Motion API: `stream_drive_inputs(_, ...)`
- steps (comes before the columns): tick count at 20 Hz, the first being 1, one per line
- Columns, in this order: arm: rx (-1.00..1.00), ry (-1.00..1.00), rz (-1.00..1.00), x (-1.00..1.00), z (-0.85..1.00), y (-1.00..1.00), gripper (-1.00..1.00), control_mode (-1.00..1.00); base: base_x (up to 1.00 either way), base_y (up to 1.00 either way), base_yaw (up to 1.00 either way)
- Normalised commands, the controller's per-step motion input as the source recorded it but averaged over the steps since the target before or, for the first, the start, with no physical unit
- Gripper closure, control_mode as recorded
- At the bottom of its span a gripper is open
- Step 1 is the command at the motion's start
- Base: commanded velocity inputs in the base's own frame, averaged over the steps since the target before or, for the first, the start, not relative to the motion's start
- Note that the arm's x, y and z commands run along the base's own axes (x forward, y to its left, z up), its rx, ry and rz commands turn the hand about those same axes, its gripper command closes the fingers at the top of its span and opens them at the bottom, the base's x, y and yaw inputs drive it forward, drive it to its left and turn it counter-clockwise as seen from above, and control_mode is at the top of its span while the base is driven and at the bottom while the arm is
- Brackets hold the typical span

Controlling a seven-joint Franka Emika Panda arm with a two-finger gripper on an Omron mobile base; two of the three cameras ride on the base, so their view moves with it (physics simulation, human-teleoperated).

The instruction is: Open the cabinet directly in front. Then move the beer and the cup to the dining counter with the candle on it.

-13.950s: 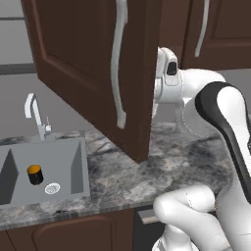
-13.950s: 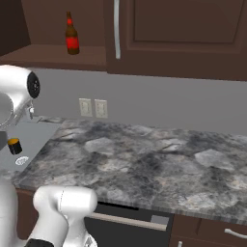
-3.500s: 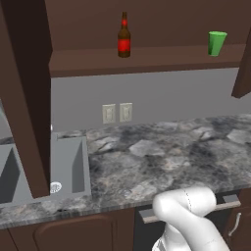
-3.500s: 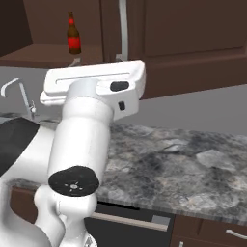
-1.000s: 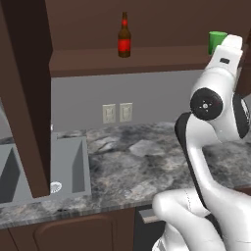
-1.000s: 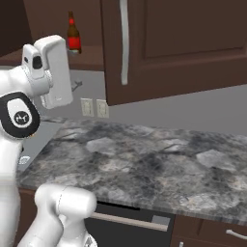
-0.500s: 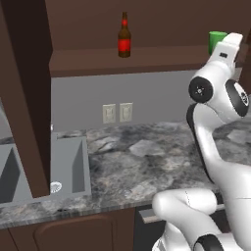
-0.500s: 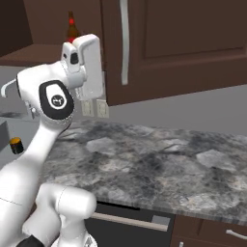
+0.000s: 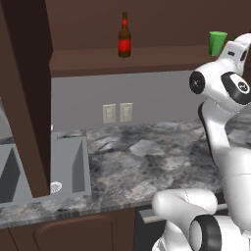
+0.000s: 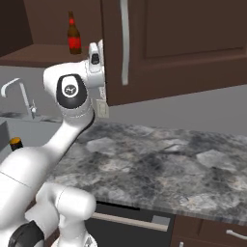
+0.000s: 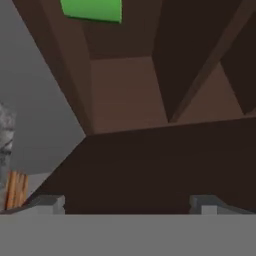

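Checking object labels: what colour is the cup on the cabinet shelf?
Bright green; the cup shows best in the left base view.

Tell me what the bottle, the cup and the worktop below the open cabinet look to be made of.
The beer looks like brown glass: dark, glossy body, red label and cap. The cup seems plastic: flat, uniform bright green, no sheen. The worktop appears polished stone, grey with mottled veining. The cabinet looks like dark brown wood, matte.
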Motion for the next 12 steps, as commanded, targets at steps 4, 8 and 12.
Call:
stream_drive_inputs(4, 0.00, 0.00, -0.39, -0.67, 0.00, -1.00, -1.00, -1.00, 0.00, 0.00, 0.00)
stream_drive_inputs(8, 0.00, -0.02, -0.35, -0.79, 0.00, -1.00, -1.00, -1.00, 0.00, 0.00, 0.00)
stream_drive_inputs(12, 0.00, 0.00, -0.20, -0.47, 0.00, -1.00, -1.00, -1.00, 0.00, 0.00, 0.00)
